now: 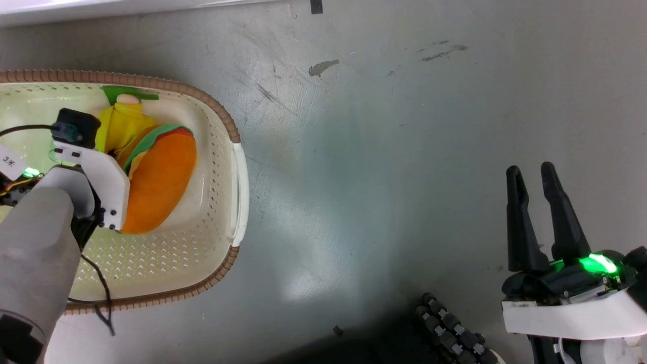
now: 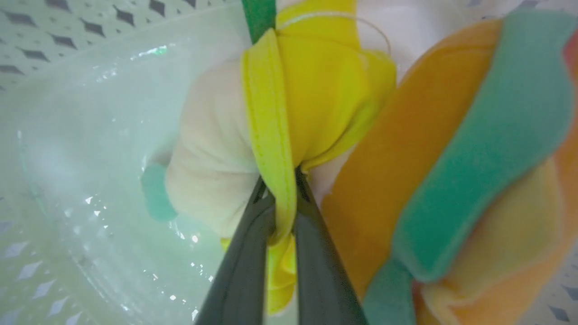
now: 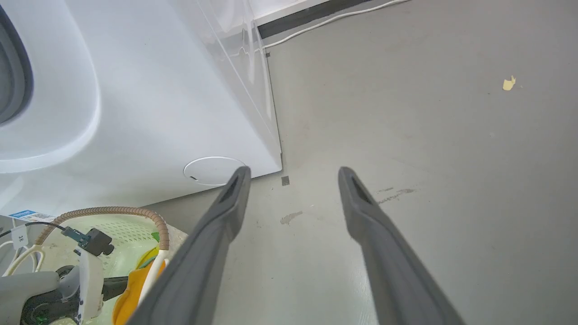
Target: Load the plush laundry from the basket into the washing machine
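Note:
The plush laundry lies in the cream basket at the left of the head view: a fat orange cushion with green edging, a yellow garment and a green bit at the top. My left gripper is down inside the basket, shut on a fold of the yellow garment, beside the pale peach head and the orange cushion. My right gripper hangs open over bare floor at the lower right; its fingers point toward the white washing machine, whose grey gasket shows at the left edge.
Grey scuffed floor spreads between the basket and my right arm. A white cable runs along the wall base behind the washer. A round white cover sits low on the washer front. The robot's dark base is at the bottom.

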Motion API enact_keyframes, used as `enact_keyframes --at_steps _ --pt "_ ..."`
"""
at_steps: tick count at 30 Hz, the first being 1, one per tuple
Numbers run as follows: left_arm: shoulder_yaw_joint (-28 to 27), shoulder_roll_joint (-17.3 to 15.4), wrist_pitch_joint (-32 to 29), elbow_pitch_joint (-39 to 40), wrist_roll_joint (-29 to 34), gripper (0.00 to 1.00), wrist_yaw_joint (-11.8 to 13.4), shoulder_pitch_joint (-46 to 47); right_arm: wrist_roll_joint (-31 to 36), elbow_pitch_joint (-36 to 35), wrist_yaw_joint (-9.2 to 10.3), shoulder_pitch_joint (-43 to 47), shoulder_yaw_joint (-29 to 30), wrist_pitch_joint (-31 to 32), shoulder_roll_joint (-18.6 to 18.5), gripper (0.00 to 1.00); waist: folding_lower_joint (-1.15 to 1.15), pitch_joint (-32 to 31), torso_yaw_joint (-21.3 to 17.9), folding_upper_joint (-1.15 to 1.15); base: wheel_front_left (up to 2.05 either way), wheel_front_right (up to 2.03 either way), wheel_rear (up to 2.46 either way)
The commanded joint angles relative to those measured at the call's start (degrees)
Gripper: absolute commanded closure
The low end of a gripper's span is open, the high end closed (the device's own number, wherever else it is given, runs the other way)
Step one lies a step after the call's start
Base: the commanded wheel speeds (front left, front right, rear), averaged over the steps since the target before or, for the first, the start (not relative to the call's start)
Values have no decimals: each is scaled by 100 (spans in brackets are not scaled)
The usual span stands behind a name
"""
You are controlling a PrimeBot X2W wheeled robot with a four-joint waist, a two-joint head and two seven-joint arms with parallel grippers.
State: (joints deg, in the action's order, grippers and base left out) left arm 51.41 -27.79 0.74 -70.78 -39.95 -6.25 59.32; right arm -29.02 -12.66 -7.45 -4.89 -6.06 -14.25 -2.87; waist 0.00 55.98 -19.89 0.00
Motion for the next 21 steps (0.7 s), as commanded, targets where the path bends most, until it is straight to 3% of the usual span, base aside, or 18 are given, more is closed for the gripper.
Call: enact_keyframes --at_steps 1,8,21 --pt "91 -17 -6 -191 -127 100 -4 68 -30 -12 -3 -115 -6 -65 0 0 0 -43 36 0 0 0 0" --pt "12 181 281 -255 -371 100 -31 -294 166 200 -3 -98 224 -74 0 0 0 -742 234 0 0 0 0" --pt "-205 762 1376 230 -789 100 -115 -1409 784 593 -3 290 455 -74 0 0 0 -2761 821 0 0 0 0"
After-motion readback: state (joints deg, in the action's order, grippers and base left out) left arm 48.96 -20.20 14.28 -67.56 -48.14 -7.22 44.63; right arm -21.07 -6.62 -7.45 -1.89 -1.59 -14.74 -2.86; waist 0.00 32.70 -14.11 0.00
